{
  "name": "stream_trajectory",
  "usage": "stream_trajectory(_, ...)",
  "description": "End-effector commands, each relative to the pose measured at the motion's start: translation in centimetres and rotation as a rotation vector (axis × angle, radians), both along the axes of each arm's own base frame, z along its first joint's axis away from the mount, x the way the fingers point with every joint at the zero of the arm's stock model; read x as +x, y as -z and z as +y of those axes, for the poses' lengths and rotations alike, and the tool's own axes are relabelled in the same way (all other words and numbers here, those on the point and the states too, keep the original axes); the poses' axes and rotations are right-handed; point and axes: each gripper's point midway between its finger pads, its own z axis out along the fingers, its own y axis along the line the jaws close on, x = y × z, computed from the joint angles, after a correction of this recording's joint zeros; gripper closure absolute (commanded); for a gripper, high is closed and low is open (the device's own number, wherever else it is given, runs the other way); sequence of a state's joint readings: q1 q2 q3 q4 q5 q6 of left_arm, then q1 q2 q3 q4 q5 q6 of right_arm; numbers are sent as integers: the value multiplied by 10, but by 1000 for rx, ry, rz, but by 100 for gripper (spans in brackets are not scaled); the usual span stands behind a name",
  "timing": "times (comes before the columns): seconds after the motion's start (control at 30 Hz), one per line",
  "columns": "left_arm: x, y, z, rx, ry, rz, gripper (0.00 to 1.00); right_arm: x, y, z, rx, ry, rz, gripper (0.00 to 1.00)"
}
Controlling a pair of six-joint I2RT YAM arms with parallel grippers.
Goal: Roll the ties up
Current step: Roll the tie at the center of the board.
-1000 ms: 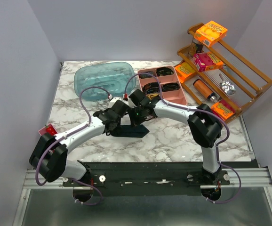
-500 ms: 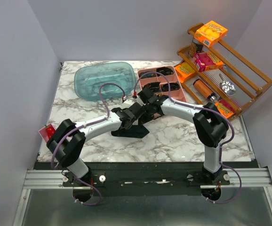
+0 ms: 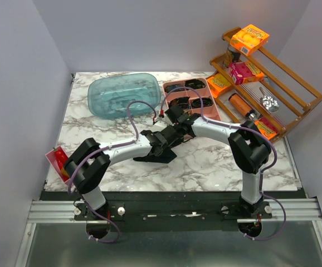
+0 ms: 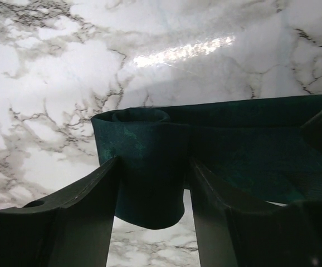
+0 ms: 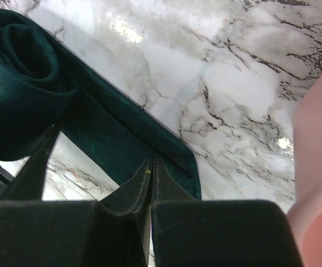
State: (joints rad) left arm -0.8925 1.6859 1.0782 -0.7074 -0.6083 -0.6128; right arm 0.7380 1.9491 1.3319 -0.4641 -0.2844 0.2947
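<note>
A dark teal tie (image 3: 156,156) lies on the marble table in the middle. One end is rolled into a coil (image 4: 144,144), and a flat strip (image 4: 250,144) runs off from it. My left gripper (image 3: 162,141) is open around the coil, with one finger (image 4: 88,194) on each side of it. My right gripper (image 3: 175,133) sits just right of it, its jaws pressed together on the flat strip (image 5: 116,133) next to the coil (image 5: 22,72). A pointed end of the tie is visible.
A pink compartment tray (image 3: 213,107) with several dark coiled ties stands behind the grippers, and its rim shows in the right wrist view (image 5: 320,167). A teal plastic bin (image 3: 122,94) stands at the back left. A wooden rack (image 3: 294,94) with snack boxes stands at the right. A red packet (image 3: 58,158) lies at the left edge.
The left arm has stretched out to the right, carrying its gripper rightward. The right gripper has shifted a little right and back. The tie has moved slightly with them.
</note>
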Motion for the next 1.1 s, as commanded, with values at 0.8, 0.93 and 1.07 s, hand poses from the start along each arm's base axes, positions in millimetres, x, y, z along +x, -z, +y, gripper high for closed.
stream_trajectory(0.8,17,-55,22,-682,-102,-154,15,-15,-71,60,280,-188,-50,90)
stream_trajectory(0.93,17,-44,34,-788,-122,-135,14,-22,-70,79,295,-225,-38,90)
stream_trajectory(1.07,15,-36,33,-919,-113,-112,14,-23,-61,87,288,-235,-19,90)
